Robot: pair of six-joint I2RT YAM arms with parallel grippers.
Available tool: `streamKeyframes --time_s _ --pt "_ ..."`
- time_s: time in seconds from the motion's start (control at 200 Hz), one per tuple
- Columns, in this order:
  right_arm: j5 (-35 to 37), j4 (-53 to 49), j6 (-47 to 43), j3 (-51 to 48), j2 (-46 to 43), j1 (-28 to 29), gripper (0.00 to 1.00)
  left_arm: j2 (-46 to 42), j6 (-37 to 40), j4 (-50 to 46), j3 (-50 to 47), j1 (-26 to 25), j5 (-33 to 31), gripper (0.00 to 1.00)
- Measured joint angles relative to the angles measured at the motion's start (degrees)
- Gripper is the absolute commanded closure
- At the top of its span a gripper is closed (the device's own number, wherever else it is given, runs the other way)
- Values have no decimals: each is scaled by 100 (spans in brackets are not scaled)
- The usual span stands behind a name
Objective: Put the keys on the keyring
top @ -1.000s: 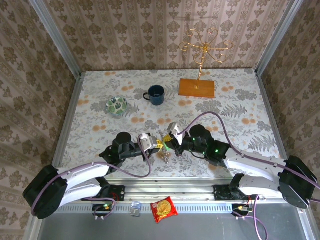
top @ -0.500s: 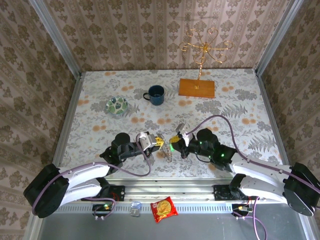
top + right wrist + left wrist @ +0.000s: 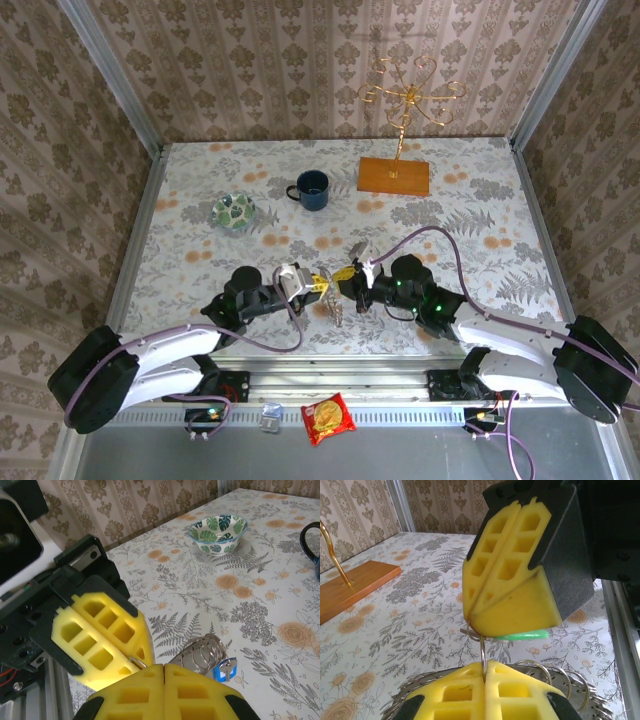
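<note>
Both grippers meet tip to tip low over the near middle of the table. My left gripper [image 3: 318, 284] [image 3: 485, 669] is shut on a thin wire loop of the keyring [image 3: 336, 308], whose grey coils [image 3: 560, 676] [image 3: 200, 652] hang below the fingers. The blue key [image 3: 224, 670] dangles from those coils. My right gripper [image 3: 347, 276] [image 3: 164, 666] is shut on the green key [image 3: 522, 636], which pokes out under its yellow pads [image 3: 515, 580]. The key's metal end touches the held loop. The left gripper's yellow fingers [image 3: 100, 640] stand just left of mine in the right wrist view.
A green-patterned dish [image 3: 233, 211] and a blue mug [image 3: 311, 189] sit at the back left. The gold wire stand on its wooden base [image 3: 394, 175] is at the back right. A red snack packet [image 3: 328, 417] lies beyond the near rail.
The right gripper drew a little to the right away from the left one, then came back against its tips. The keyring hanging below swung slightly. Both stayed shut.
</note>
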Motion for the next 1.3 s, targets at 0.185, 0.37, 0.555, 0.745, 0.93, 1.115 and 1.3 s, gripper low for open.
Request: streamKeyframes --time_s 0.185,0.37,0.555,0.745,0.93,1.115,1.3 --pt "-4 52 24 0 59 0 100 157 -103 4 0 -92 -72 100" --pt "101 76 17 -162 -50 0 100 173 -245 85 0 -107 -212 100" --pt "173 -2 17 -417 -269 0 100 170 -463 236 -37 -125 -363 100" --pt "70 120 44 -424 -195 0 100 192 -579 271 -68 -188 -407 100" --pt "2 389 155 -424 17 0 100 243 -664 297 -68 -221 -420 100" --pt "0 538 190 -424 90 0 100 247 -702 297 -68 -225 -428 100" --pt "-15 634 210 -424 116 0 100 297 -704 308 -68 -227 -431 100"
